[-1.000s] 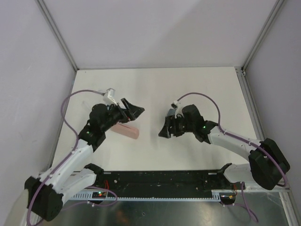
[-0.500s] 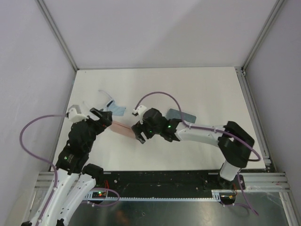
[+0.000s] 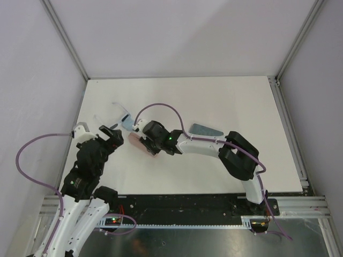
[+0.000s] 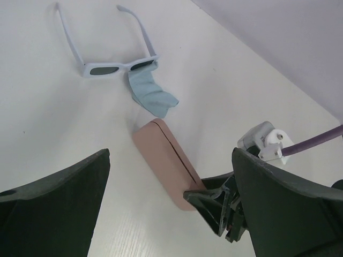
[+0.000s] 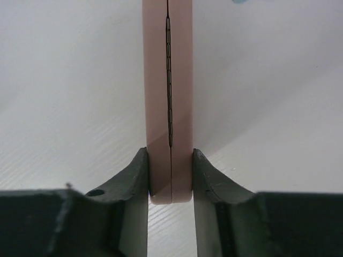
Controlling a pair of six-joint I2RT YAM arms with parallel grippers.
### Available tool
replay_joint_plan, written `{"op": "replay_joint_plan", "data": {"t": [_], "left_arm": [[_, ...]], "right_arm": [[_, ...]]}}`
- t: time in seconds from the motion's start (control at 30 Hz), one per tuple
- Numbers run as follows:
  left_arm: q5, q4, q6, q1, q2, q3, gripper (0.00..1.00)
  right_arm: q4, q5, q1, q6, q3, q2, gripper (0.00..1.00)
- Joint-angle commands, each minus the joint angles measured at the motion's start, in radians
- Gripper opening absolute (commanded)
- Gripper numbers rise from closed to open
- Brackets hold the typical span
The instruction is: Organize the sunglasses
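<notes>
The white-framed sunglasses (image 4: 115, 67) lie arms-out on the bench (image 4: 53, 134) touching a blue cloth (image 4: 153, 93), and to me they look light, slick and brittle, best pinched at the frame front, while the right gripper (image 5: 170, 160) clamps one end of the pink case (image 5: 169, 80) and the left gripper (image 4: 171, 152) gapes empty.

No text, label, brand name, number or sign can be read in any view. The white-framed sunglasses (image 4: 120, 66), the pink case (image 4: 167, 161) and the light blue cloth (image 4: 153, 96) all show plain surfaces, with no lettering visible on them.
</notes>
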Motion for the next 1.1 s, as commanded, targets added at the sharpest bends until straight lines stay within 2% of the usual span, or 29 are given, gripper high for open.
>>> {"op": "replay_joint_plan", "data": {"t": [0.0, 0.1, 0.23, 0.37, 0.43, 0.6, 0.7, 1.07], "left_arm": [[0.042, 0.0, 0.038, 0.008, 0.042, 0.041, 1.0], [0.144, 0.007, 0.04, 0.008, 0.101, 0.043, 1.0], [0.322, 0.068, 0.073, 0.008, 0.183, 0.04, 1.0], [0.44, 0.136, -0.051, 0.008, 0.27, 0.022, 1.0], [0.55, 0.235, -0.17, 0.008, 0.321, -0.024, 1.0], [0.842, 0.71, -0.444, 0.004, 0.477, -0.183, 1.0], [0.865, 0.86, -0.503, -0.022, 0.546, -0.191, 1.0], [0.827, 1.039, -0.536, -0.179, 0.735, -0.1, 1.0]], "right_arm": [[-0.014, 0.01, 0.0, 0.008, -0.013, -0.044, 0.23], [0.005, -0.017, -0.019, 0.054, -0.076, -0.119, 0.15], [0.002, -0.04, -0.07, 0.136, -0.173, -0.239, 0.14], [-0.034, 0.055, -0.1, 0.213, -0.25, -0.376, 0.12], [-0.052, 0.126, -0.1, 0.249, -0.286, -0.435, 0.11], [-0.086, 0.181, -0.128, 0.346, -0.377, -0.582, 0.1], [-0.106, 0.17, -0.142, 0.374, -0.414, -0.674, 0.11], [-0.172, 0.119, -0.172, 0.402, -0.424, -0.788, 0.13]]}}
